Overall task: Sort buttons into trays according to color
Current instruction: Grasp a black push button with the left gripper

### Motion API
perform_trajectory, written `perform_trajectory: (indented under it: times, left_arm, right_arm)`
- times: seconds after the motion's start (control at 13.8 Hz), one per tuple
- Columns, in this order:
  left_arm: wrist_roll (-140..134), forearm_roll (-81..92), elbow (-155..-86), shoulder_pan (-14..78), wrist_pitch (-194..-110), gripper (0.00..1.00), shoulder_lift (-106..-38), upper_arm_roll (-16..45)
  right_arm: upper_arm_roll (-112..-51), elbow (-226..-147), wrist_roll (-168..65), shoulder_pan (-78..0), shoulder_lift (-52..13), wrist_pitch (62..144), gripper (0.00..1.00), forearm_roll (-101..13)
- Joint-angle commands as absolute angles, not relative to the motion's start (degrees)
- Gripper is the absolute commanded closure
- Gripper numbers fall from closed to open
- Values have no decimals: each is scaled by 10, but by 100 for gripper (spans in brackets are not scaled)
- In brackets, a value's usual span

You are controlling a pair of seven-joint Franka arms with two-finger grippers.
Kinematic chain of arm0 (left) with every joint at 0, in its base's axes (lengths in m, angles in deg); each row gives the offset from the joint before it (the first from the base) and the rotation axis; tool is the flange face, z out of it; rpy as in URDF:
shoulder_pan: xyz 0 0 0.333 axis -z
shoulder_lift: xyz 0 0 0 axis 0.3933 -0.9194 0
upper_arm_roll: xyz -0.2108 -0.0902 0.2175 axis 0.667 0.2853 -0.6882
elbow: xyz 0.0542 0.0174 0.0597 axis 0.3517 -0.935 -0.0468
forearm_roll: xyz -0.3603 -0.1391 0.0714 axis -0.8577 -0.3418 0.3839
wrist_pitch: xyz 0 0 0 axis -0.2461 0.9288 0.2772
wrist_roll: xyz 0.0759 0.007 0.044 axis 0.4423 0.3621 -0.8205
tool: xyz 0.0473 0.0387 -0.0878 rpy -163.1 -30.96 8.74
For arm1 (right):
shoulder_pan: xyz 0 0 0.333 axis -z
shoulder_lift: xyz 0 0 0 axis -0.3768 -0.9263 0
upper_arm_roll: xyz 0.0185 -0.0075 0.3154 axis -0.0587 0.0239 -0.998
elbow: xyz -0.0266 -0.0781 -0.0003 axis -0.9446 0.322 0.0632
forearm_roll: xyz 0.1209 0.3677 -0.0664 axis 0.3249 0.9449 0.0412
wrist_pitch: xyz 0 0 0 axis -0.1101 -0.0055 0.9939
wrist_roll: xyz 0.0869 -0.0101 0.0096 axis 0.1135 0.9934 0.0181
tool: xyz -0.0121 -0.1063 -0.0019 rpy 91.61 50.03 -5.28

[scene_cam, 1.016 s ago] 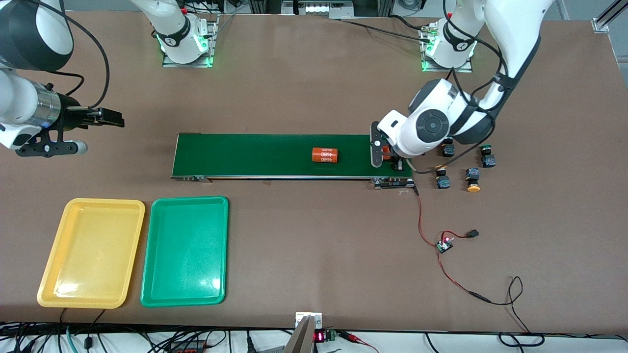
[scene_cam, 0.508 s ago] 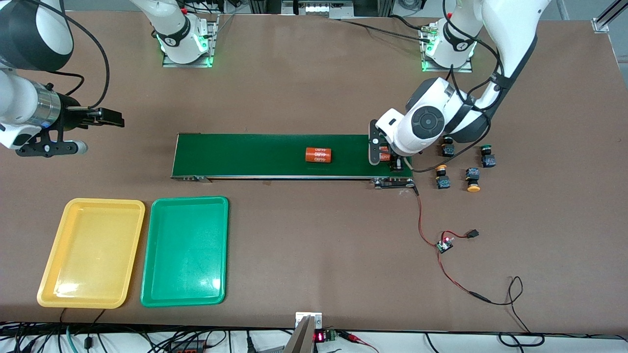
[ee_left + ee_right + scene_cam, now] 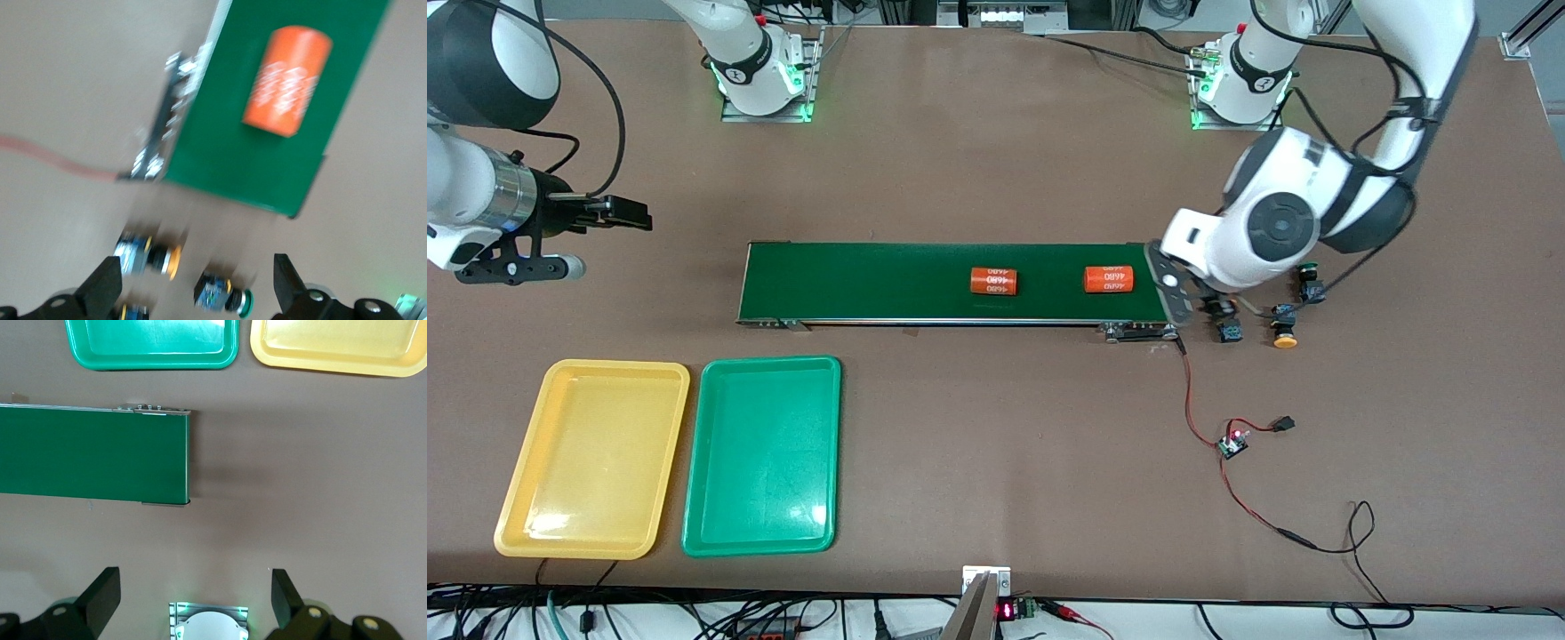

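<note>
Two orange cylinders (image 3: 1110, 279) ride the conveyor belt (image 3: 871, 283) in the front view; the left claw (image 3: 1209, 307) hovers over the buttons (image 3: 1284, 322) past its end, and the right claw (image 3: 618, 213) waits. Left wrist: wide-spread fingers (image 3: 100, 290) frame a green button (image 3: 223, 297). Right wrist: wide-spread fingers (image 3: 100, 597), trays (image 3: 153, 347) well apart.

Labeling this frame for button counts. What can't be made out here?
- Buttons, front view: the left arm covers the cluster; only a yellow cap, a green cap and a few black bodies show, so the count is unclear.
- Buttons, left wrist view: motion blur; the lowest one is cut off by the picture's edge.
- Right gripper, right wrist view: finger bases are cut off.
- Cylinder print: too small.
</note>
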State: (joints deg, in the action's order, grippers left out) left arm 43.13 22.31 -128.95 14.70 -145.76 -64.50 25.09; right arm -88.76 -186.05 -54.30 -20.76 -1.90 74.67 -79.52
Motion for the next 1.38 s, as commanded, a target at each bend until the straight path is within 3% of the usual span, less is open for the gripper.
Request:
perform_trajectory:
  times: [0.0, 0.29, 0.58, 0.94, 1.31]
  left_arm:
    - [342, 213, -1277, 150, -1436, 0, -636, 194]
    - [208, 154, -1282, 151, -1436, 0, -646, 116]
    - [-31, 146, -1283, 162, -1451, 0, -682, 113]
    - [-61, 151, -1369, 175, -1629, 0, -729, 108]
    - [-61, 152, -1382, 176, -1685, 2, -750, 91]
  right_arm:
    - [-888, -1859, -545, -206, -18, 735, 0, -787]
    - [-888, -1859, -546, -207, -18, 737, 0, -787]
    - [-888, -1859, -545, -207, -20, 736, 0, -787]
    - [-888, -1859, -545, -207, -20, 736, 0, -787]
    - [-888, -1859, -545, -207, -20, 736, 0, -787]
